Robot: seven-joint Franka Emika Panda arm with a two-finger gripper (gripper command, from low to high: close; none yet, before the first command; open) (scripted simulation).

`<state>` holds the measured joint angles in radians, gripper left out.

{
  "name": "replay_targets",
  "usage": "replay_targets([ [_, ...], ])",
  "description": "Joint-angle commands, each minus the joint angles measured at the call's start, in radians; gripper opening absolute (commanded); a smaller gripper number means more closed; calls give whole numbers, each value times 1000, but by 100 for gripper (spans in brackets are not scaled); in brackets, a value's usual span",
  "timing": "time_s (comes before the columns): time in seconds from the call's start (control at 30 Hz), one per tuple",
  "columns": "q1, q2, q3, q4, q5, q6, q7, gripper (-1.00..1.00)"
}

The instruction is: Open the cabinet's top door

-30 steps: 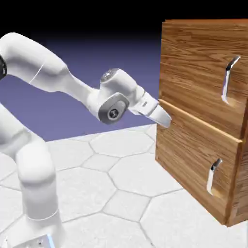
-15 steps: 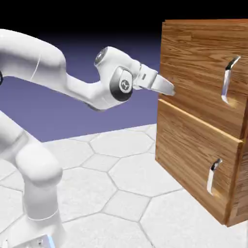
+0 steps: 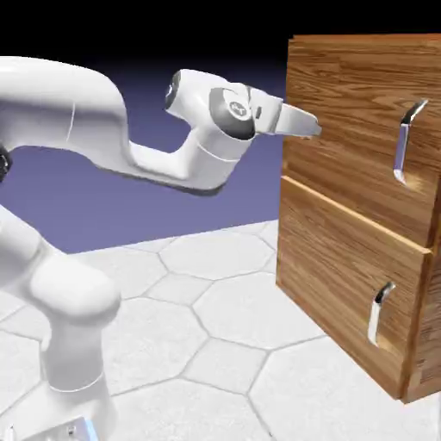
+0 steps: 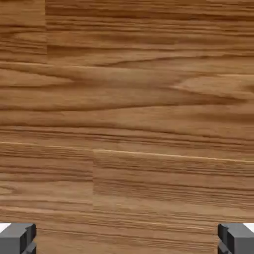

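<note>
A: Where to find the top door [image 3: 344,95]?
B: On the exterior view's right, in the upper part of the cabinet [image 3: 420,344]. Looks shut, flush with the front.
A: And on it?
B: A long silver handle [image 3: 401,151], upright, near the edge toward the exterior view's right, bent at both ends. Nothing gripping it.
A: Below that?
B: A pale strip of wood [image 3: 357,212], then a bottom door [image 3: 336,267], shut too, with a smaller silver handle [image 3: 376,317] on it, also near that same edge.
A: Anything inside?
B: Can't tell. Hidden behind both doors.
A: What about the gripper [image 3: 318,131]?
B: Wide apart, with bare wood grain between the two grey fingertips [image 4: 17,239] in the hand view. Clamped on nothing. In the exterior view, pointing at the top door, well to the left of the long handle. Touching the wood or just short of it: impossible to tell.
A: Anything in the way?
B: Nothing visible between gripper and long handle. Only bare door there.
A: Further out?
B: A white arm [image 3: 65,108], reaching in from the exterior view's left, bent at the wrist. Underneath, a pale floor [image 3: 181,344] of large, many-sided tiles; behind, a blue-violet backdrop [image 3: 95,207], fading to black at the top.
</note>
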<state>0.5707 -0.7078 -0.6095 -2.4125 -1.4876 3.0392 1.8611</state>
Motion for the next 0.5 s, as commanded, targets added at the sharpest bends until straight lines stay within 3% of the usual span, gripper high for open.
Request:
replay_targets([
  [0.0,16,-4,-18,12,-44,0,33,0],
  [0.47,245,-60,-267,174,-652,1,491,0],
])
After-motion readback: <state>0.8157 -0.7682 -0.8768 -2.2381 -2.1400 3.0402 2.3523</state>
